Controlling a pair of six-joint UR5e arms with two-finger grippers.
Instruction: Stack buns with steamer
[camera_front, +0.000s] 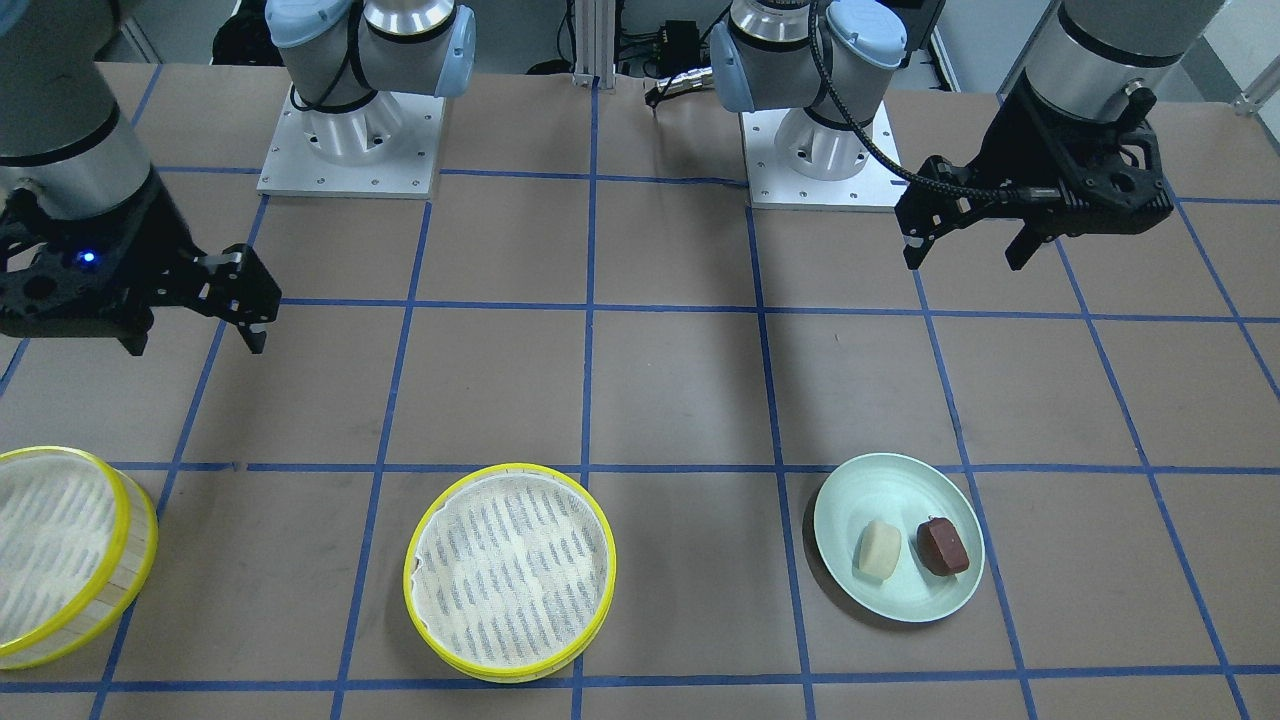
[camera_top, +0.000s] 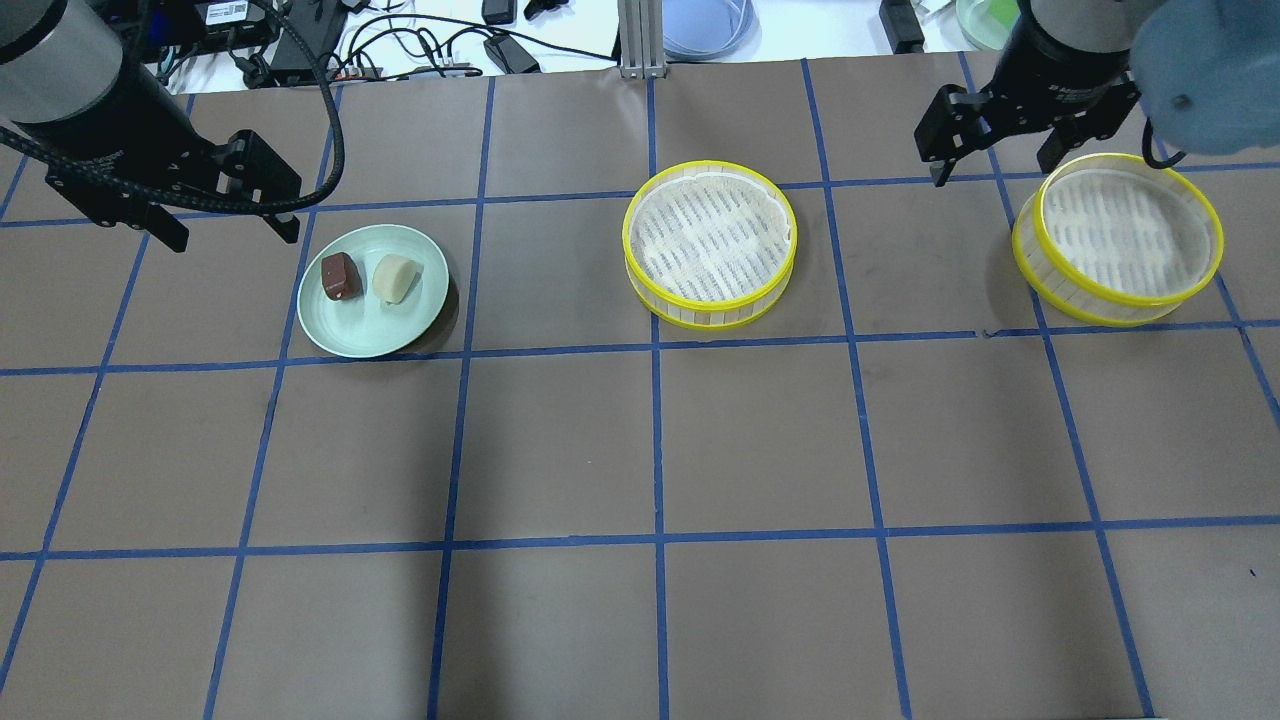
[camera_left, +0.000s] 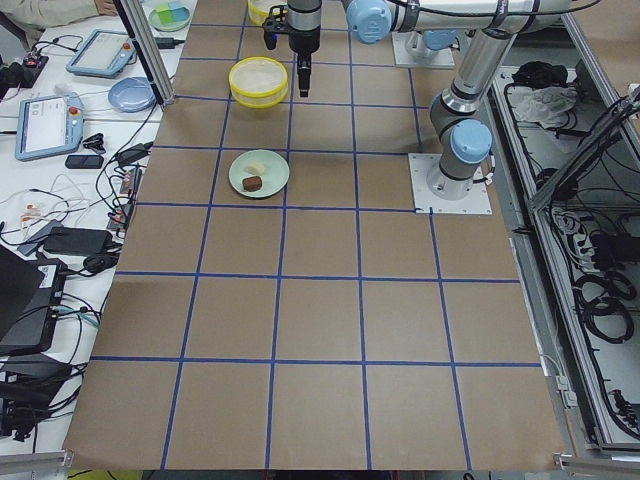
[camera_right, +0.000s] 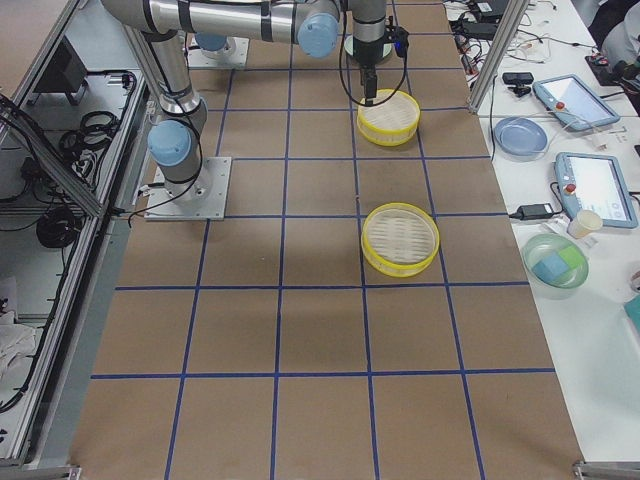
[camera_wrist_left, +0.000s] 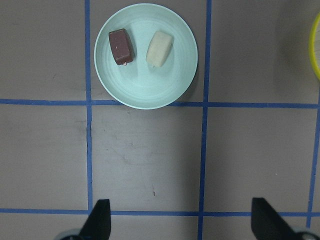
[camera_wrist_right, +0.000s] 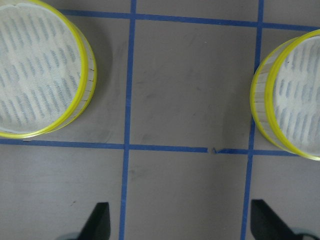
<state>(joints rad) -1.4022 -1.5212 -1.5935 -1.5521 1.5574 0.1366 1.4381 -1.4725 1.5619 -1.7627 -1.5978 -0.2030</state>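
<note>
my left gripper (camera_top: 235, 238) hangs above the table (camera_top: 700, 450) with its jaws spread wide and nothing between them. it sits off to the side of the plate (camera_top: 375, 342), not over it; in my left wrist view the plate lies ahead of the fingertips (camera_wrist_left: 100, 220). on the plate the brown bun (camera_top: 340, 276) and the white bun (camera_top: 396, 277) lie side by side with a narrow gap between them, the brown one on my outer left, the white one toward the table's middle.

my right gripper (camera_top: 992, 172) also hangs with its jaws wide apart, gripping nothing. my right wrist view looks down at the bare strip between the two tiers. the middle tier (camera_top: 710, 308) stands near the table's centre line, the right tier (camera_top: 1080, 300) well apart from it on my right. each stands upright on the table, white mesh lining showing.
</note>
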